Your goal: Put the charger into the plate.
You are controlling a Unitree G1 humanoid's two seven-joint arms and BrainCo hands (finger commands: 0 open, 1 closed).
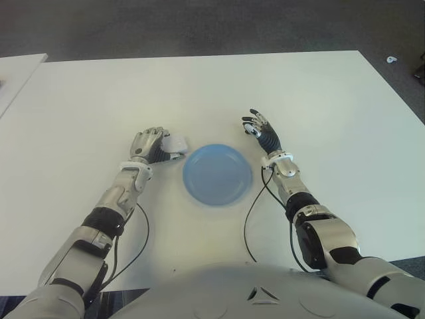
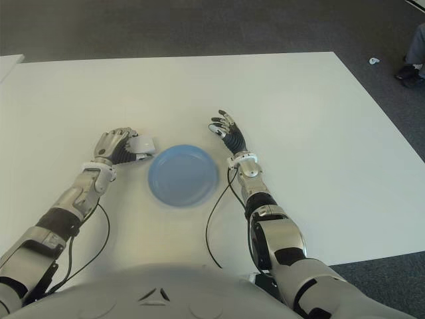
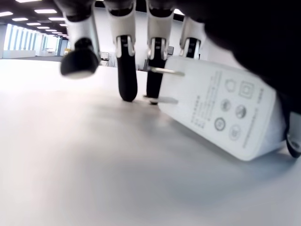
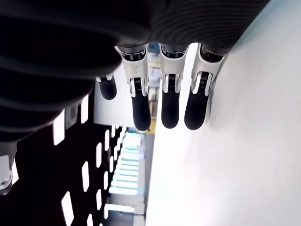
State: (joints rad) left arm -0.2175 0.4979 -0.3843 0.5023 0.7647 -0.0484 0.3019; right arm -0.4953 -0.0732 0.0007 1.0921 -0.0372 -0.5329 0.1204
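The white charger [image 1: 176,142] lies just left of the blue plate [image 1: 218,174], which holds nothing. My left hand [image 1: 150,145] is curled over the charger, and its outer end sticks out toward the plate. In the left wrist view the charger [image 3: 221,113] sits tilted under the palm, prongs pointing at the fingertips [image 3: 127,87], which touch the table beyond it. My right hand [image 1: 260,129] shows just right of the plate's far edge, fingers spread and holding nothing; its fingers [image 4: 141,106] hang straight in the right wrist view.
The white table [image 1: 319,106] stretches wide on all sides of the plate. A second table's corner [image 1: 13,70] shows at the far left. Thin black cables [image 1: 247,226] run from both wrists toward my body. Dark carpet lies beyond the far edge.
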